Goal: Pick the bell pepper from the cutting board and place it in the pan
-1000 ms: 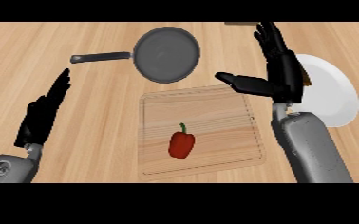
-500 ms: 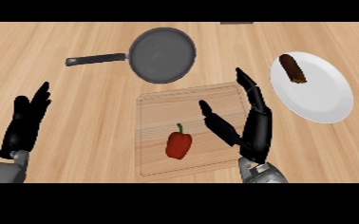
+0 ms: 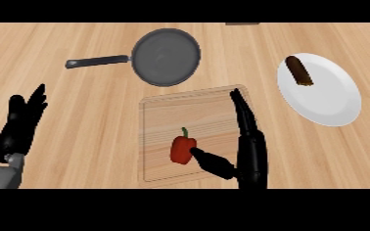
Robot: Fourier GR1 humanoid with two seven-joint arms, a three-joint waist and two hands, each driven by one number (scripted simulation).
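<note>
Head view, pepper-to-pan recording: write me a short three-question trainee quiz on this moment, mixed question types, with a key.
1. Fill in: the bell pepper rests on the ___.
2. The right hand is beside the pepper. Its fingers are: A) straight B) curled round the pepper C) hidden.
3. True or false: the pan lies beyond the board, with its handle pointing left.
Key: 1 cutting board; 2 A; 3 true.

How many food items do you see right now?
2: a red bell pepper on the wooden cutting board, and a brown oblong item on the round white plate. None appears hidden.
</note>
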